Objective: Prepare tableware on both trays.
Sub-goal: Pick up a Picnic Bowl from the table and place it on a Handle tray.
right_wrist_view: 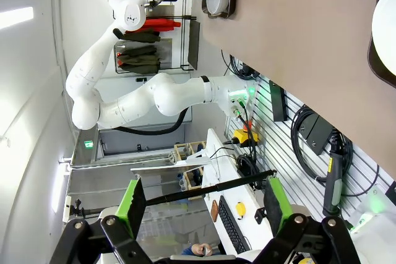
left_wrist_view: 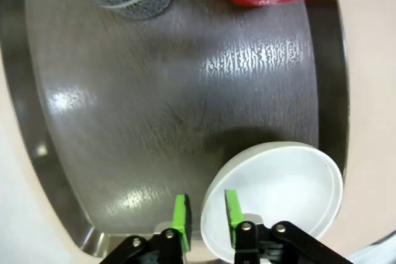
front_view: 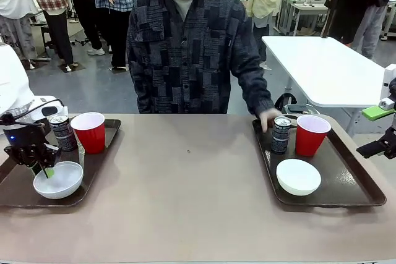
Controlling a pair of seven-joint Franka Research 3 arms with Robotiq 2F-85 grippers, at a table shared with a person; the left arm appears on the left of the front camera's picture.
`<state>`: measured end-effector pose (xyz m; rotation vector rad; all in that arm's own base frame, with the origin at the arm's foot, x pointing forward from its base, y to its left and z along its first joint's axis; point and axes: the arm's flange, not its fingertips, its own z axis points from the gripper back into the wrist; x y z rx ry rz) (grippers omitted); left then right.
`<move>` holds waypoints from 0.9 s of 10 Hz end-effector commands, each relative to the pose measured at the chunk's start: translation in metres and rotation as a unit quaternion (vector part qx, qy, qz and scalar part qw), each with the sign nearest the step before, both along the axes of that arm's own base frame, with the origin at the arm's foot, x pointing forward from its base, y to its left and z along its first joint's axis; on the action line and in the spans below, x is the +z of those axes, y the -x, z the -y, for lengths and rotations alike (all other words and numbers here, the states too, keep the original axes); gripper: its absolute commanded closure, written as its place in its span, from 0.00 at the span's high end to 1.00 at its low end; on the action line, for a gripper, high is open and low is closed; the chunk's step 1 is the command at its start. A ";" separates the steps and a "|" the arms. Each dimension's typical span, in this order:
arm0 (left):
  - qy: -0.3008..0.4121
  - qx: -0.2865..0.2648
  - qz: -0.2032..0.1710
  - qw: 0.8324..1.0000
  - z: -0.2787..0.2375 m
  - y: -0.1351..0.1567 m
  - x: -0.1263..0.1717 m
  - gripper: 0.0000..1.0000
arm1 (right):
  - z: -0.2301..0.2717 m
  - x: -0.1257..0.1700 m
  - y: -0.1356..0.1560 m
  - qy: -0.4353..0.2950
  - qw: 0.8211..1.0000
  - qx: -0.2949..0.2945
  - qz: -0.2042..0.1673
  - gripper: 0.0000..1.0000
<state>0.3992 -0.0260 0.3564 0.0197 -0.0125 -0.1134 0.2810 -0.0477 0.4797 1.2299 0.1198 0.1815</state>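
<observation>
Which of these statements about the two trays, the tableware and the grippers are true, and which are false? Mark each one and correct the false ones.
1. Each tray holds a cup, a can and a bowl. True: left tray, right tray.
2. The left gripper is shut on the red cup. False: its green pads straddle the rim of the white bowl, apart, and the red cup stands free.
3. The person's hand is at the can on the right tray. True.
4. The right gripper holds a bowl. False: it is open and holds nothing.
</observation>
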 end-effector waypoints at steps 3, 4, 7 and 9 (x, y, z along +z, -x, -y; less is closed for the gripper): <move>-0.020 -0.004 0.012 1.000 0.000 0.026 0.007 1.00 | 0.000 0.002 0.000 -0.009 1.000 0.002 0.002 1.00; -0.016 -0.008 0.019 1.000 0.000 0.027 0.016 0.63 | 0.000 0.002 0.000 -0.009 1.000 0.002 0.002 1.00; 0.038 -0.034 0.034 0.998 0.006 0.033 0.052 0.92 | 0.000 0.002 0.000 -0.009 1.000 0.002 0.002 1.00; 0.162 -0.047 0.043 0.985 -0.001 0.038 0.087 1.00 | 0.000 0.002 0.000 -0.009 1.000 0.002 0.002 1.00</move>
